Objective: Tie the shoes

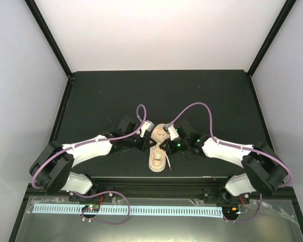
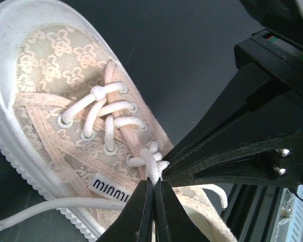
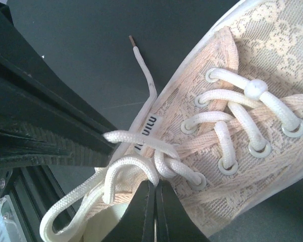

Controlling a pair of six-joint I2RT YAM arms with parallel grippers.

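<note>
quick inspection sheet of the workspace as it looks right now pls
surface: black table, no spills seen
job's things: one beige shoe with a white sole, between the arms; laces threaded, partly knotted near the tongue, one loose end lying on the table
clutter: nothing seen
grippers: left gripper shut on the laces; right gripper shut on the laces; tips meet over the shoe
cables: purple cables looped over both arms, clear of the shoe
surroundings: white walls, black frame posts, white slotted strip at the near edge
</note>
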